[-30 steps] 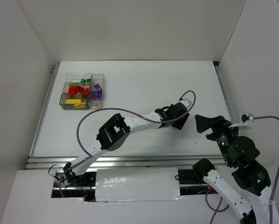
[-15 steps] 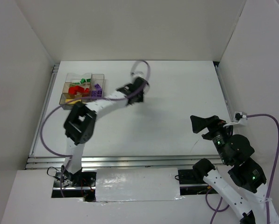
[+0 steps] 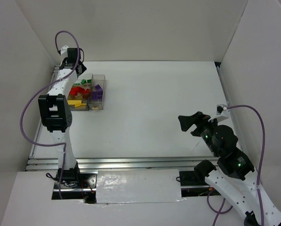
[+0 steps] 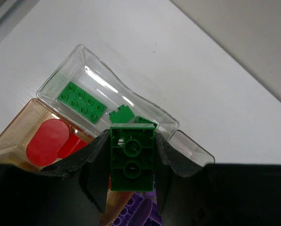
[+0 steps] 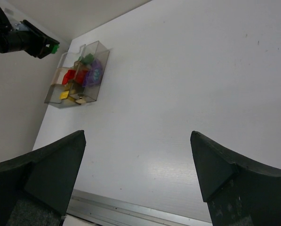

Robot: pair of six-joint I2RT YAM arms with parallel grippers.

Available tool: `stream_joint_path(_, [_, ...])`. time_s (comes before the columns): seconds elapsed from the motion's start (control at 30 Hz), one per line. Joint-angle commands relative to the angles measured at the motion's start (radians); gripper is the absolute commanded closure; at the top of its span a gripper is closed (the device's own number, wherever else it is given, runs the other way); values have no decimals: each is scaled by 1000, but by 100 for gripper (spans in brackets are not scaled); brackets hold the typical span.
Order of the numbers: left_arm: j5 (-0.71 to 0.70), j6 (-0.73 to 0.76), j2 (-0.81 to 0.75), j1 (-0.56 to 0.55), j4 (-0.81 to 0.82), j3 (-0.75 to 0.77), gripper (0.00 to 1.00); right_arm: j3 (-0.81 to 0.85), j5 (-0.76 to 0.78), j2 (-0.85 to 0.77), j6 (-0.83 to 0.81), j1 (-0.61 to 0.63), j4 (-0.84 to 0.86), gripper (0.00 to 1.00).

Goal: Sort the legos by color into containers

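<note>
White tabletop (image 3: 154, 103) inside plain walled enclosure. Left jaws pinched green brick (image 4: 132, 157) above green compartment of clear divided box (image 4: 59, 67), at tabletop's far left. Right jaws spread, empty. Step judged: green drop-off. Next: lower, release beside green plate (image 4: 81, 101), clear of red bricks (image 4: 48, 141).

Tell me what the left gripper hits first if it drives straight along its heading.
Likely the clear container's green compartment: the left gripper, shut on a green brick, points into it, roughly at a small green piece lying there. Depth is unclear.
</note>
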Motion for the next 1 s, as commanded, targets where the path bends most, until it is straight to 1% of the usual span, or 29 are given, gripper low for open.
stream_joint_path(0.0, [38,-5,-5,52,-14,-7,87,7,-23,24,-31,-5,80,0])
stream_joint_path(0.03, [44,-7,-6,76,-6,-13,85,5,-26,27,-33,-5,83,0])
stream_joint_path(0.17, [78,2,18,115,6,-8,77,7,-39,42,-37,-5,96,0])
stream_joint_path(0.2, [84,7,30,122,7,-4,72,8,-37,48,-37,-5,98,0])
stream_joint_path(0.23, [98,13,37,124,14,-2,69,7,-39,47,-36,-3,103,0])
stream_joint_path(0.3, [113,24,54,131,23,5,61,7,-37,49,-33,-5,103,0])
stream_joint_path(0.4, [130,24,73,138,37,2,55,2,-34,45,-27,-6,103,0])
stream_joint_path(0.53, [179,25,122,147,44,16,53,-1,-36,45,-25,-5,104,0])
stream_joint_path(0.63, [181,27,144,151,34,42,45,4,-36,52,-25,-5,100,0])
stream_joint_path(0.67, [178,24,144,151,34,42,37,4,-37,52,-25,-6,100,0])
stream_joint_path(0.7, [174,25,143,151,37,42,32,4,-34,52,-23,-6,100,0])
stream_joint_path(0.73, [170,27,135,151,38,41,24,4,-34,50,-23,-5,100,1])
stream_joint_path(0.77, [161,25,129,153,41,38,10,2,-31,49,-22,-5,104,0])
stream_joint_path(0.8, [158,24,123,153,43,36,1,-1,-32,47,-19,-5,106,1])
stream_joint_path(0.97, [168,15,51,155,61,27,1,-13,-34,45,-14,-5,116,1])
